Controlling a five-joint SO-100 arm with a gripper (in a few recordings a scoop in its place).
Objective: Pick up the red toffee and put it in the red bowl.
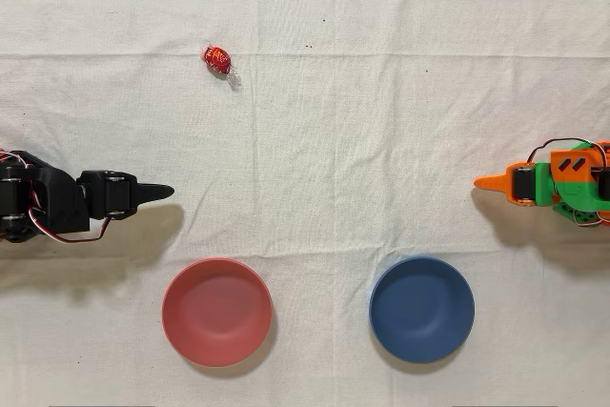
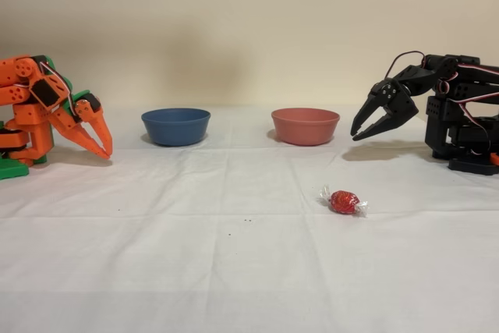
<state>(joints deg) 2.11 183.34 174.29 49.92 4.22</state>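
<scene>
Tabletop [image 1: 381,121], covered w/ a white creased cloth, carries everything. Black arm [image 1: 48,202] sits at the left edge in the overhead view, right side in the fixed view, reaching out from its base. Orange arm [image 2: 47,111] opposite, idle.

Red bowl [image 1: 216,312] and blue bowl [image 1: 421,309] sit side by side, apart from each other, along the bottom of the overhead view; both look empty. Red bowl is the one nearer the black arm, just below and to the right of its tip in that view.

Fingers [image 2: 365,124]: in the fixed view they are slightly apart, pointing down and toward the red bowl, holding nothing and raised off the cloth. From above they read as one dark point, so the gap is only judged from the side.

Red toffee [image 1: 217,60] lies alone on the cloth, well apart from both bowls and from the fingers, on the far side of the arm from the red bowl in the overhead view. Wrapper twists stick out at both ends.

Step, as I read it: pick not begun; approach is yet to come. Next move prob needs the arm to swing toward the toffee, open wider, come down over the round foil middle rather than the twisted ends, then close. Small, shiny target, so alignment matters; a bad descent could nudge it or snag the cloth.
</scene>
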